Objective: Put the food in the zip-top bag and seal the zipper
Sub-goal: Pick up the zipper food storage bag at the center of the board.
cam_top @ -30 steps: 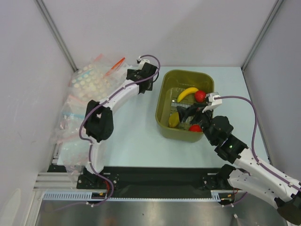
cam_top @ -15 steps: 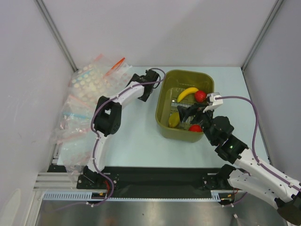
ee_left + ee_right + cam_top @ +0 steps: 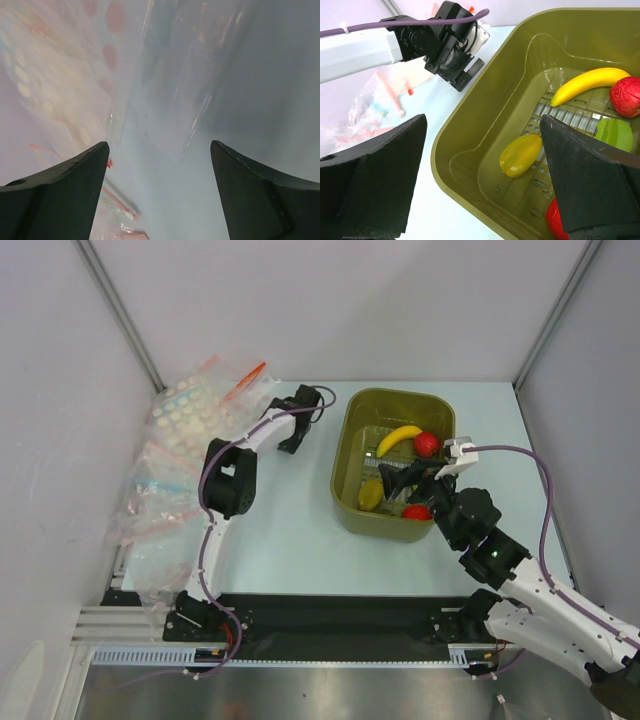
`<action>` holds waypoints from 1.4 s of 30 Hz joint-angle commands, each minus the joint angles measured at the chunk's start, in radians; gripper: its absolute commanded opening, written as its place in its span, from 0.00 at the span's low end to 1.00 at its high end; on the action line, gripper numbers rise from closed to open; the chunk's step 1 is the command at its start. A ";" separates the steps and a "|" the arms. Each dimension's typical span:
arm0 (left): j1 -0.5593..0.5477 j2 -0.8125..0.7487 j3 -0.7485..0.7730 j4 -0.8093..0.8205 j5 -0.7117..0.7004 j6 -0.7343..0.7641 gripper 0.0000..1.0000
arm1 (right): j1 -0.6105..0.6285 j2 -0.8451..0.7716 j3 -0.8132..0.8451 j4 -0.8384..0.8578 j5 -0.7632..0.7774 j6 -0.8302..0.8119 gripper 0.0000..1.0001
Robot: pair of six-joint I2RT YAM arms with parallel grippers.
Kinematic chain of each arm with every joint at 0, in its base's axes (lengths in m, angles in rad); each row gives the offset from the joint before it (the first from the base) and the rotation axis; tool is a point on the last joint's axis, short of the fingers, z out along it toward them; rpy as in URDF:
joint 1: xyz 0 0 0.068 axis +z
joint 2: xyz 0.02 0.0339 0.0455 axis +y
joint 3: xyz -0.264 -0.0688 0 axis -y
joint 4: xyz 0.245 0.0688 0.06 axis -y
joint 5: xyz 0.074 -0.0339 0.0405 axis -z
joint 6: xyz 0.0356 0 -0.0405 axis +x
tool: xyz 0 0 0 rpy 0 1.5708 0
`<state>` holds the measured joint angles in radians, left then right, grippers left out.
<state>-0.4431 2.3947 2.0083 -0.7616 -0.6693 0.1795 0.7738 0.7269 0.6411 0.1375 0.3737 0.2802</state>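
The food lies in the olive-green basket [image 3: 343,475]: a yellow banana [image 3: 398,438], a red fruit [image 3: 426,443] at the back, another red fruit [image 3: 416,511] at the front, and a yellow piece [image 3: 370,494]. The right wrist view shows the banana [image 3: 590,82], the green piece [image 3: 615,134] and the yellow piece [image 3: 520,155]. My right gripper [image 3: 482,125] is open and empty over the middle of the basket. My left gripper [image 3: 292,440] is open and empty, low over the table beside the bag pile. An orange-red zipper [image 3: 245,380] shows on a clear bag at the back left.
A heap of clear bags [image 3: 170,460], some with pale dots and pink or blue strips, lies along the left wall. The left wrist view shows dotted bags [image 3: 75,75] and a red strip [image 3: 117,200] close ahead. White walls enclose the table on three sides.
My left arm has swung its wrist from the basket's back-left corner leftward and down toward the bag pile. The right arm and the food have not moved.
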 commanded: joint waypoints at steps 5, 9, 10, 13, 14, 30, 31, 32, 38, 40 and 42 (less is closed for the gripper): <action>0.032 0.089 0.107 -0.021 0.019 0.051 0.77 | -0.004 -0.023 -0.001 0.019 0.011 0.011 1.00; 0.034 0.145 0.150 -0.033 0.014 0.058 0.65 | -0.004 -0.029 -0.001 0.017 0.013 0.013 1.00; 0.034 0.150 0.153 -0.031 0.022 0.063 0.63 | -0.004 -0.029 -0.001 0.017 0.011 0.013 1.00; 0.034 0.181 0.176 -0.051 0.039 0.067 0.51 | -0.004 -0.034 -0.001 0.017 0.010 0.013 1.00; 0.034 0.184 0.187 -0.057 0.059 0.069 0.45 | -0.002 -0.035 -0.001 0.017 0.008 0.013 1.00; 0.104 -0.011 0.106 0.001 0.158 -0.165 0.00 | -0.005 -0.035 -0.003 0.020 -0.002 0.011 1.00; 0.104 -0.023 0.110 -0.005 0.184 -0.175 0.00 | -0.005 -0.035 -0.003 0.022 -0.001 0.008 1.00; 0.104 -0.040 0.118 -0.013 0.210 -0.202 0.00 | -0.005 -0.034 -0.003 0.022 -0.002 0.008 1.00; 0.104 -0.192 0.127 -0.054 0.448 -0.327 0.00 | -0.004 -0.030 -0.001 0.019 -0.005 0.008 1.00; 0.104 -0.250 0.121 -0.070 0.488 -0.354 0.00 | -0.005 -0.035 -0.003 0.019 -0.006 0.007 1.00; 0.104 -0.287 0.113 -0.088 0.499 -0.360 0.00 | -0.005 -0.037 -0.003 0.019 -0.005 0.007 1.00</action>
<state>-0.3355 2.2395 2.1193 -0.8291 -0.2676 -0.1097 0.7719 0.7029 0.6357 0.1318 0.3721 0.2871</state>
